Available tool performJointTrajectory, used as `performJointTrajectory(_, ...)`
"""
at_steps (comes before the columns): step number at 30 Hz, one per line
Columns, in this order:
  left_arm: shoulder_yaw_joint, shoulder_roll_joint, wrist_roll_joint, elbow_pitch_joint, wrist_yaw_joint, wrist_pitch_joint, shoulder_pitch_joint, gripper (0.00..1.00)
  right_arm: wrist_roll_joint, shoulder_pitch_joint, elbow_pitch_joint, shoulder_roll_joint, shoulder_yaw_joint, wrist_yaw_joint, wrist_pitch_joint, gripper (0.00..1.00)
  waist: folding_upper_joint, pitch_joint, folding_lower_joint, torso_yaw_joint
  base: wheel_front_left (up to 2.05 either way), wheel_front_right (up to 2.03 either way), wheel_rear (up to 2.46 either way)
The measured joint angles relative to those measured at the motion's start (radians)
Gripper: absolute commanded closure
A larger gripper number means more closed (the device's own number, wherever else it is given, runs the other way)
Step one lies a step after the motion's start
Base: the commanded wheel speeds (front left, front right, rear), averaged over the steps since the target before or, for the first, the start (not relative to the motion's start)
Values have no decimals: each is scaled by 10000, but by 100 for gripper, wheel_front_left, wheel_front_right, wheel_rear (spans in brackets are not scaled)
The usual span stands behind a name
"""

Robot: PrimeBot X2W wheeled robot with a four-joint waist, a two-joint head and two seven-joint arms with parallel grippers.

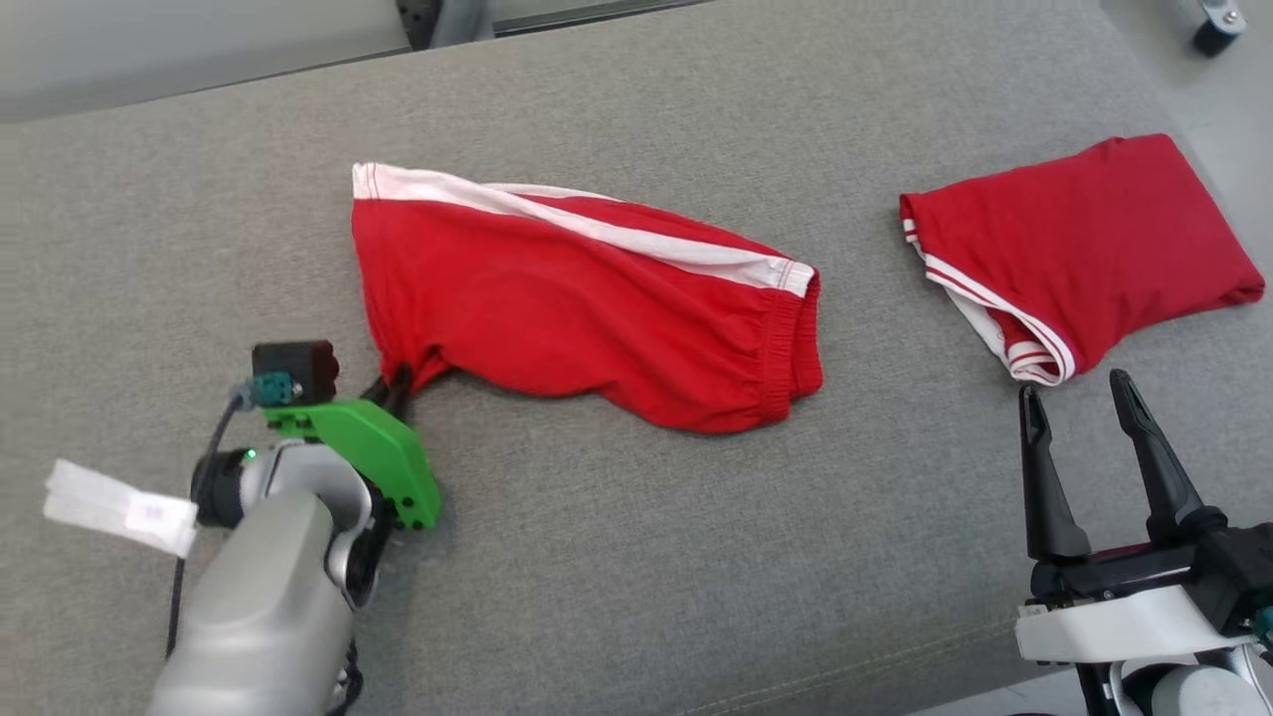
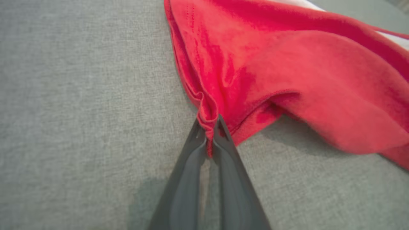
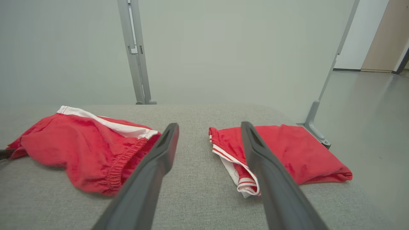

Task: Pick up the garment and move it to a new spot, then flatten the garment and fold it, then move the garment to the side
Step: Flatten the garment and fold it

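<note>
The garment (image 1: 587,298), red shorts with a white side stripe, lies rumpled in the middle of the grey padded surface (image 1: 636,557). My left gripper (image 1: 398,383) is shut on its near left corner. In the left wrist view the two dark fingertips (image 2: 209,124) pinch a fold of the red cloth (image 2: 287,80), which is drawn to a point there. My right gripper (image 1: 1074,386) stands open at the lower right with nothing between its fingers. In the right wrist view this gripper (image 3: 209,125) points between the garment (image 3: 80,147) and a second red piece.
A folded red garment with white trim (image 1: 1084,249) lies at the right, just beyond my right gripper, also (image 3: 287,153). The surface's front edge runs at the lower right. Grey metal frame posts (image 3: 135,51) stand behind, with floor (image 3: 367,127) to the right.
</note>
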Motion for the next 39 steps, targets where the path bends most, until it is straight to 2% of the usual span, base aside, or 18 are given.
performJointTrajectory(5, 387, -128, -428, -1816, 731, -669, 1899, 100, -10, 7, -82, -142, 15, 2, -2, 0, 0, -196, 0, 578, 0, 0, 0)
performJointTrajectory(6, 387, -128, -428, -1816, 731, -669, 1899, 100, -10, 7, -82, -142, 15, 2, -2, 0, 0, -196, 0, 578, 0, 0, 0)
performJointTrajectory(9, 543, -12, -600, -3196, 1225, -732, 3056, 100, -12, 113, -88, -211, -23, 0, -2, 0, 0, -281, 0, 922, 0, 0, 0)
performJointTrajectory(15, 502, 408, -725, -6088, 2226, -115, 5082, 100, -10, 176, 38, -303, 77, 0, -2, 0, 0, -456, 0, 1523, 0, 0, 0)
performJointTrajectory(19, 384, 642, -677, -7204, 2704, 144, 5885, 100, -10, 173, 151, -330, 261, 0, -2, 0, 0, -587, 0, 1777, 0, 0, 0)
performJointTrajectory(20, 349, 708, -585, -7384, 2813, 123, 5989, 86, -10, 166, 198, -347, 341, 2, -2, 0, 0, -615, 0, 1819, 0, 0, 0)
performJointTrajectory(21, 313, 779, -435, -7536, 2943, 50, 6055, 57, -6, 149, 274, -374, 456, 2, -2, 0, 0, -643, 0, 1851, 0, 0, 0)
performJointTrajectory(22, 286, 863, -217, -7691, 3030, -113, 6103, 14, 13, 128, 372, -408, 554, 0, -2, 0, 0, -666, 0, 1874, 0, 0, 0)
performJointTrajectory(23, 347, 903, -104, -7839, 3170, -378, 6170, 0, 23, 88, 431, -441, 662, 0, -2, 0, 0, -680, 0, 1884, 0, 0, 0)
performJointTrajectory(27, 788, 1066, 623, -8234, 3814, -1718, 6585, 0, 121, -378, 809, -665, 1062, 2, -2, 0, 0, -694, 0, 1796, 0, 0, 0)
performJointTrajectory(30, 1162, 1118, 1271, -8542, 4092, -1996, 7055, 0, 196, -837, 1519, -982, 1488, 0, -2, 0, 0, -695, 0, 1716, 0, 0, 0)
performJointTrajectory(34, 2092, 704, 2245, -9490, 3954, -2036, 7400, 0, 449, -1833, 2748, -1356, 2121, 4, 157, 0, 0, -653, 0, 1768, 0, 0, 0)
performJointTrajectory(39, 2922, -54, 3212, -9731, 3139, -2042, 7560, 0, 777, -3232, 4092, -1584, 2738, 0, 679, 0, 0, -548, 0, 2031, 0, 0, 0)
